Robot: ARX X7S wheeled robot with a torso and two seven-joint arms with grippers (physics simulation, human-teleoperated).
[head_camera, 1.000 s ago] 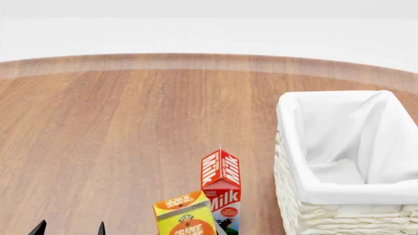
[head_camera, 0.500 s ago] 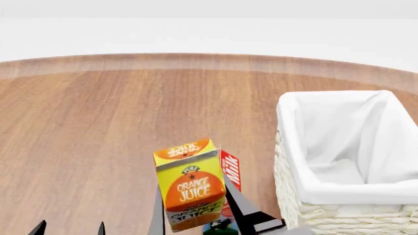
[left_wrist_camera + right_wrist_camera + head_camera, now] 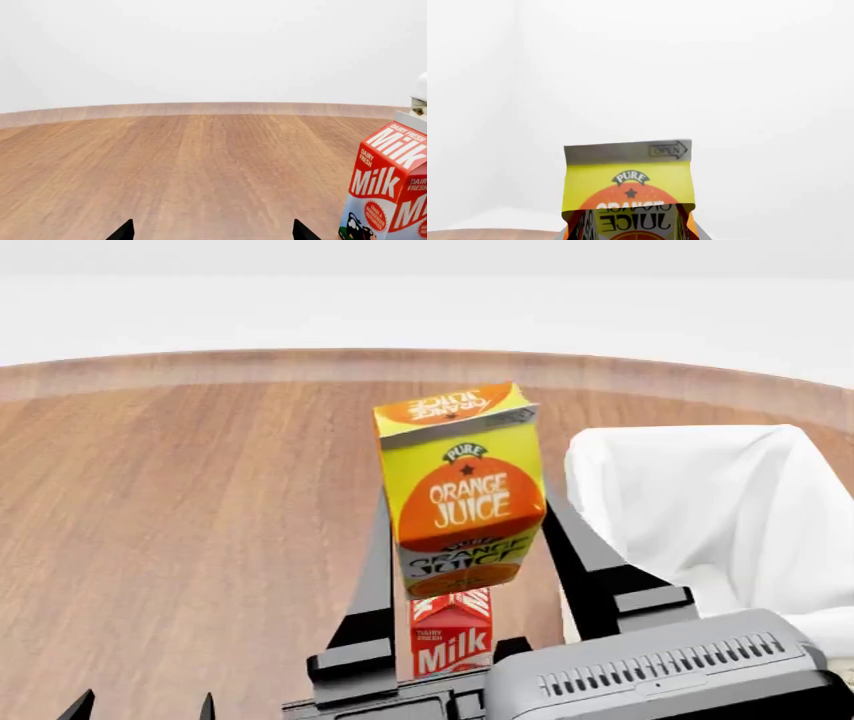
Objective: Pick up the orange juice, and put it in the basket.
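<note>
The orange juice (image 3: pixel 461 490), a yellow gable-top carton with an orange picture, is held high above the table between the two black fingers of my right gripper (image 3: pixel 467 540). It fills the lower middle of the right wrist view (image 3: pixel 628 192). It hangs left of the cream wicker basket (image 3: pixel 707 510), whose white cloth lining shows at the right. My left gripper (image 3: pixel 208 232) is open and empty low over the wooden table; only its two black tips show in the head view (image 3: pixel 140 706).
A red-and-white milk carton (image 3: pixel 451 640) stands on the table right below the lifted juice, also at the edge of the left wrist view (image 3: pixel 387 190). The round wooden table (image 3: pixel 200 500) stretches to a curved far edge.
My right gripper has lifted the orange juice from low at the table's front to well above the milk carton and slightly rightward toward the basket. The left gripper has not moved.
</note>
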